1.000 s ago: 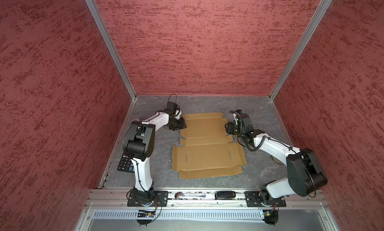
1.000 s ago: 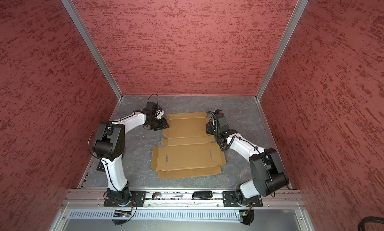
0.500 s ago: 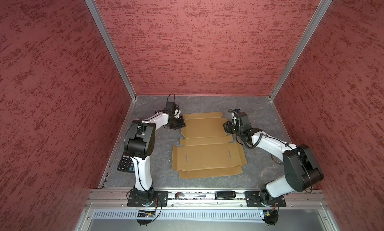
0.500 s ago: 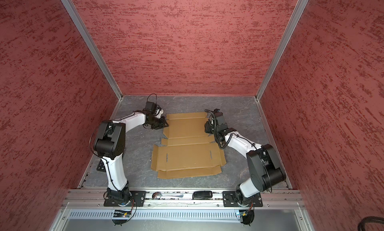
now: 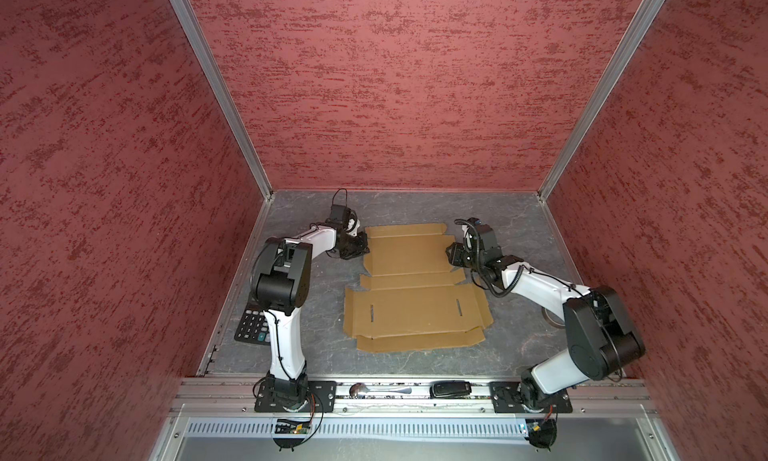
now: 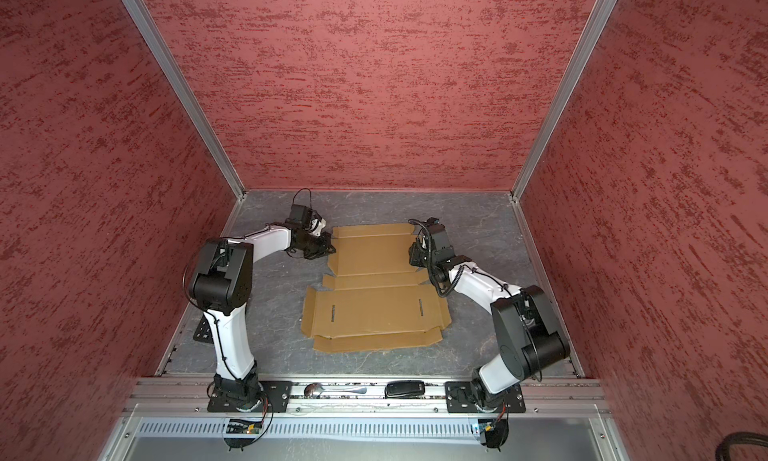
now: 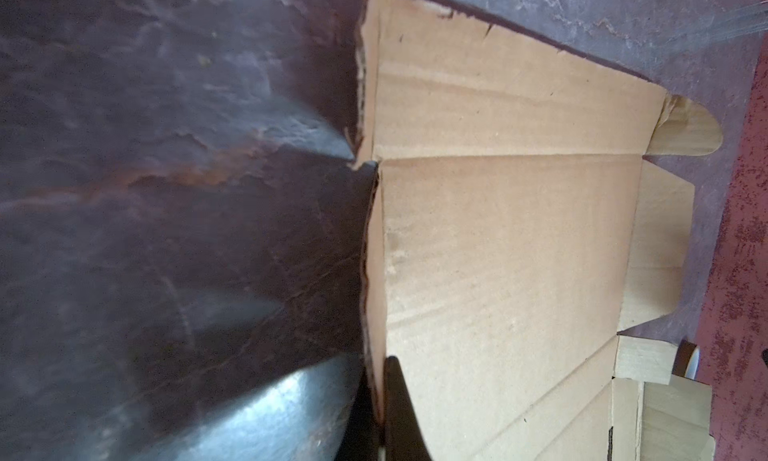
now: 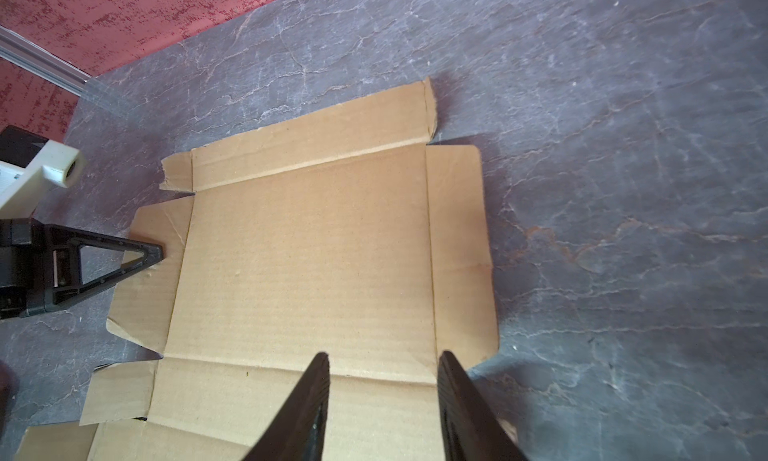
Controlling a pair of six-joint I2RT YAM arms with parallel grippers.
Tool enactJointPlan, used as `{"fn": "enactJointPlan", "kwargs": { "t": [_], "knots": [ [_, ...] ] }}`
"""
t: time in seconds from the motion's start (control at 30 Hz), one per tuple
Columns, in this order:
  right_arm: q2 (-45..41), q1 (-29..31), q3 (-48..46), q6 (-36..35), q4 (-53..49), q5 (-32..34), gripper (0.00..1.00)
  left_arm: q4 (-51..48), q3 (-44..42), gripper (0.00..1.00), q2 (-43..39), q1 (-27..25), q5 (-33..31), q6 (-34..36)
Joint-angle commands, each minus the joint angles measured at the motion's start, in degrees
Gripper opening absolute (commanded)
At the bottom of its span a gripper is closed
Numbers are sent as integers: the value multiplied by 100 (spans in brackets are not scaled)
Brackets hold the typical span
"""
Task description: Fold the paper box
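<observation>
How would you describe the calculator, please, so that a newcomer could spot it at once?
Find the grey table between the red walls, then its left edge beside the left arm. The calculator lies there, partly hidden by that arm. It is black with rows of keys, unlike the tan paper box in the middle.

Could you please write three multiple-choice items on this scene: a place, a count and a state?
1. Where does the calculator lie? A) beside the left arm B) against the back wall C) on the front rail
2. How many slots are cut in the paper box's large near panel? A) none B) two C) five
3. How is the left gripper? A) wide open B) out of view C) shut on the box's side flap
Answers: 1 A, it lies by that arm's lower link; 2 B, one near each end; 3 C, the flap sits between its closed fingers.
</observation>
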Motion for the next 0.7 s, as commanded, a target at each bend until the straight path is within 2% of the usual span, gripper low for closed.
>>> {"fn": "enactJointPlan", "kwargs": {
  "t": [0.0, 0.17, 0.33, 0.67],
  "knots": [
    [11, 41, 172, 24, 151, -15, 44, 136, -129, 0, 63, 18, -63, -73],
    [-44, 40, 196, 15, 151, 12, 44, 528, -295, 0, -63, 33, -32, -449],
    [-27, 36, 400, -3, -77, 149, 45, 1227, -609, 0, -319, -1, -266, -1141],
    [55, -86, 846, 193, -609, 560, 48, 2708, -1351, 0, -597, -373, -1565, -3051]
  ]
}}
